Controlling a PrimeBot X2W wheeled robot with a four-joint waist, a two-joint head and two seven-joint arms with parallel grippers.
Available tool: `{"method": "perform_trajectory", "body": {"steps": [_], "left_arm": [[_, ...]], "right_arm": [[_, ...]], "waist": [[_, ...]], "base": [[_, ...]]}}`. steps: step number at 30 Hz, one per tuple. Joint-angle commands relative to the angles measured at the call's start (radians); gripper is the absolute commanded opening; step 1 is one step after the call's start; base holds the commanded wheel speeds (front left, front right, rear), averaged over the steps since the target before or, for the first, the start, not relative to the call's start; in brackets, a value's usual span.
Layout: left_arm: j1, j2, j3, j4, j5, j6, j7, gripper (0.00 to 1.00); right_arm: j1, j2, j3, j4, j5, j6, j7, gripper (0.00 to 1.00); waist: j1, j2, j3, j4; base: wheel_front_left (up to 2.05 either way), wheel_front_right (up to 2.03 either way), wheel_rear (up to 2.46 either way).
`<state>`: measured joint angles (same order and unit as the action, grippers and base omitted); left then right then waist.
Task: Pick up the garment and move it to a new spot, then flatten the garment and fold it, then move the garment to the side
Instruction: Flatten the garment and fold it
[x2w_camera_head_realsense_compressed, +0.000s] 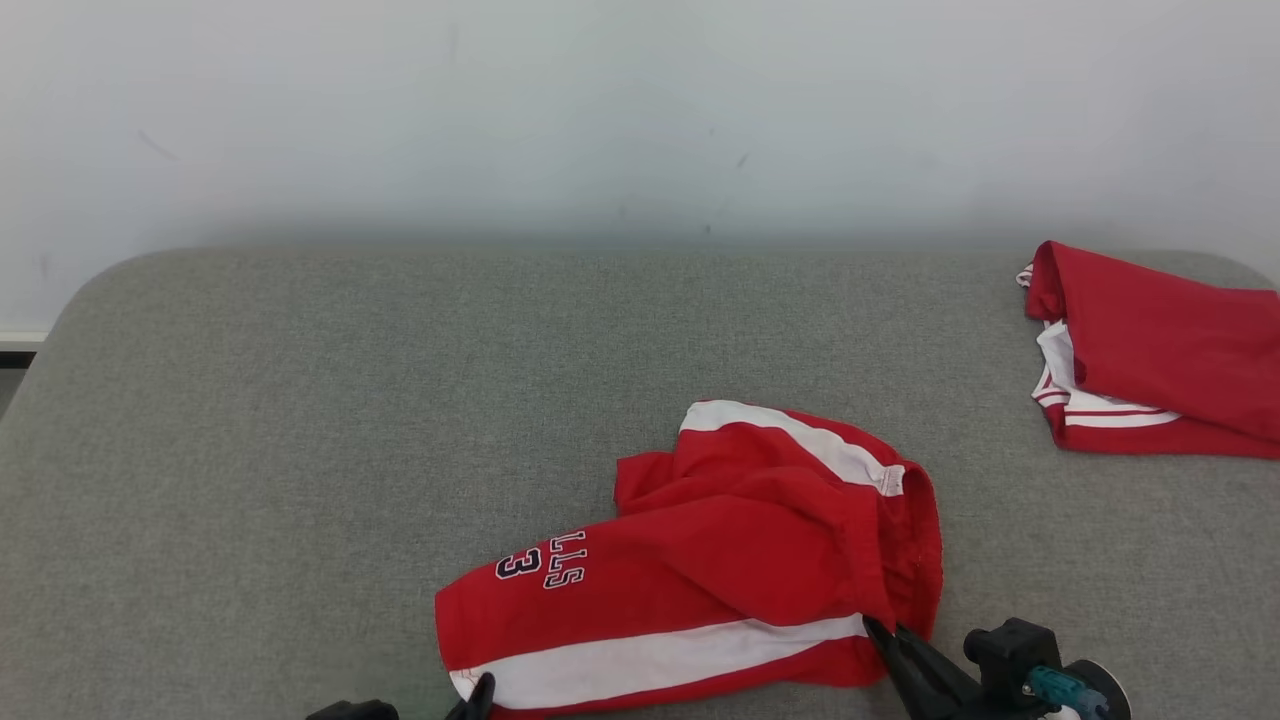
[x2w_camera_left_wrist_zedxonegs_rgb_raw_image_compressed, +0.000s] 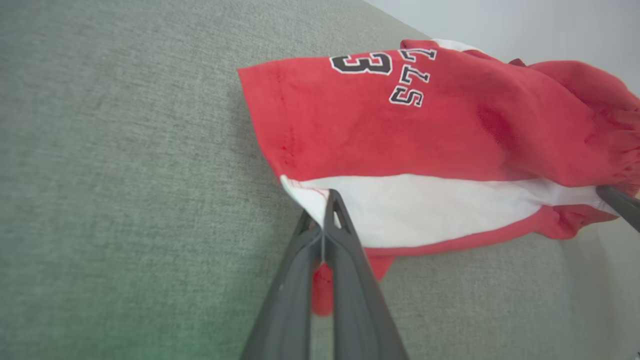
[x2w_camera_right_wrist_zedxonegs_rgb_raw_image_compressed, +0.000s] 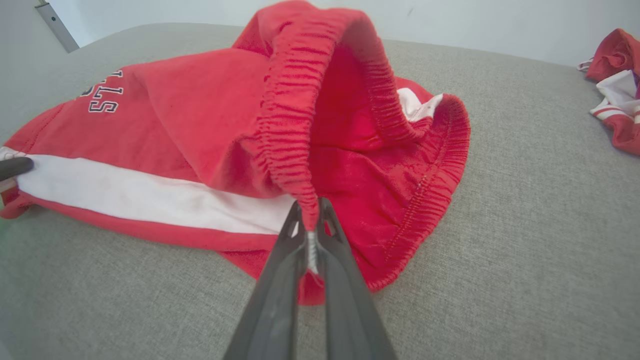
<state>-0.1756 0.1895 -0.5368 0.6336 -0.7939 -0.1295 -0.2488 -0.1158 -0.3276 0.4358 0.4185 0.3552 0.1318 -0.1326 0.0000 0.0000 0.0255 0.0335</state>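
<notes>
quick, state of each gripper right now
Left gripper: shut, pinching the hem corner of the red fabric shorts with white side stripes.
Right gripper: shut, pinching the same shorts' gathered elastic waistband.

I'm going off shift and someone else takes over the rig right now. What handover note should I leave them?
Left gripper: shut on the leg-hem end of the red shorts, at the white stripe.
Right gripper: shut on the elastic waistband, which is lifted.
The shorts lie bunched near the front of the grey padded surface. A second red garment sits at the far right.
Done: both grips taken.
Left: spread flat, fold, move aside.
</notes>
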Motion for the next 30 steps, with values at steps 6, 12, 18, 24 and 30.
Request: {"method": "perform_trajectory", "body": {"steps": [6, 12, 18, 24, 30], "left_arm": [[0.008, 0.058, 0.005, -0.075, -0.008, 0.0, -0.014, 0.0], [-0.043, 0.107, 0.031, -0.19, 0.021, 0.0, -0.016, 0.0], [-0.179, 0.167, 0.03, -0.287, 0.057, 0.001, 0.047, 0.0], [-0.523, 0.259, 0.028, -0.376, 0.016, 0.0, 0.186, 0.0], [-0.857, 0.304, 0.009, -0.322, -0.073, 0.0, 0.248, 0.0]], "right_arm": [[0.014, -0.028, 0.012, -0.062, 0.088, -0.002, 0.016, 0.0], [-0.022, -0.055, 0.006, -0.172, 0.171, -0.002, 0.057, 0.0], [-0.117, -0.083, -0.006, -0.255, 0.23, -0.002, 0.11, 0.0], [-0.396, -0.091, -0.043, -0.283, 0.366, -0.002, 0.194, 0.0], [-0.716, -0.06, -0.074, -0.183, 0.496, -0.002, 0.258, 0.0]], "waist": [[0.0, 0.0, 0.002, 0.004], [0.0, 0.0, 0.018, 0.003], [0.0, 0.0, 0.057, -0.002], [0.0, 0.0, 0.182, -0.025], [0.0, 0.0, 0.314, -0.043]], "base": [[0.0, 0.0, 0.0], [0.0, 0.0, 0.0], [0.0, 0.0, 0.0], [0.0, 0.0, 0.0], [0.0, 0.0, 0.0]]}}
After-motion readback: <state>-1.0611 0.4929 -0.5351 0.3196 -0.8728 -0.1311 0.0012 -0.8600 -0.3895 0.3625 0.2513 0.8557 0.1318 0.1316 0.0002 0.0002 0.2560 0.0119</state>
